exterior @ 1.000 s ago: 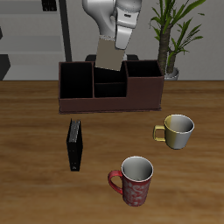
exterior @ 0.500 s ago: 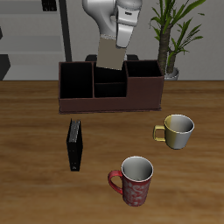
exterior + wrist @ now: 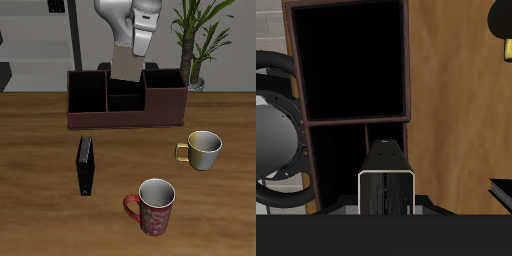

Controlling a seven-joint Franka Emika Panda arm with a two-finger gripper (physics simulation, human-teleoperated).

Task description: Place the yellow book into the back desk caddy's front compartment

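The yellow book (image 3: 124, 66), grey-tan with pale page edges, hangs upright from my gripper (image 3: 133, 49), which is shut on its top. It hovers over the middle section of the back desk caddy (image 3: 125, 119), a long reddish-brown box with a black inside. In the wrist view the book (image 3: 386, 186) shows edge-on, right above the front compartment (image 3: 384, 132), the small cell beside the crosswise partition. The book's lower edge is still clearly above the caddy's rim (image 3: 408, 60). The book hides my fingertips.
A black book (image 3: 86, 165) stands upright on the wooden table in front of the caddy. A yellow mug (image 3: 203, 149) and a red patterned mug (image 3: 154, 206) stand nearer the front edge. A potted plant (image 3: 196, 45) rises behind one end of the caddy.
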